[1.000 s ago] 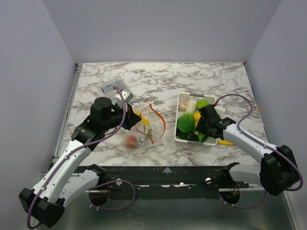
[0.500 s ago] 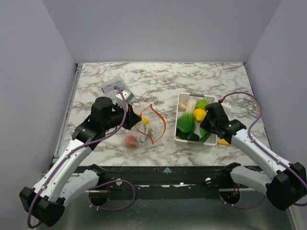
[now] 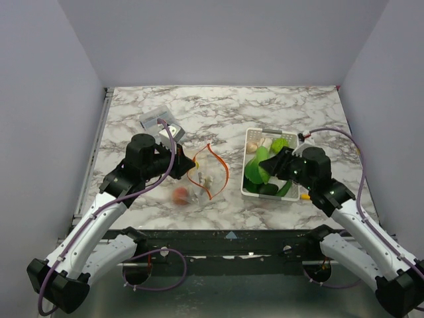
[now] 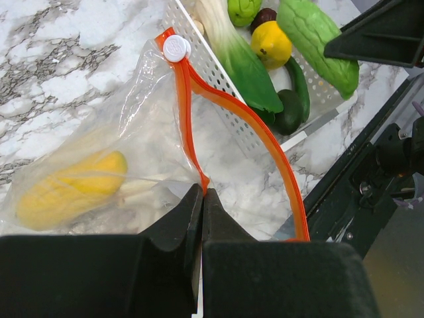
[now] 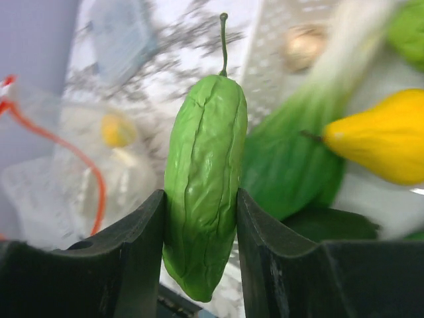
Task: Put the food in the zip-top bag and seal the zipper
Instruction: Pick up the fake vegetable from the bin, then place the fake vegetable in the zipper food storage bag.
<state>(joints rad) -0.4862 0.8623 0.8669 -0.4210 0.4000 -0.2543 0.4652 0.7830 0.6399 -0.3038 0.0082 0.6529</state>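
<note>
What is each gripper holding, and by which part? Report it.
Right gripper: the green cucumber, clamped across its lower half. Left gripper: the zip-top bag, pinched by its orange zipper strip.

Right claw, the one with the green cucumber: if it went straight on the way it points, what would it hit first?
Probably the open zip-top bag, to the left past the edge of the white basket. Depth is unclear.

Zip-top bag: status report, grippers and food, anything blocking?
Left gripper shut on zipper, zip-top bag mouth open. Right gripper shut on cucumber over basket. Nothing blocking.
</note>
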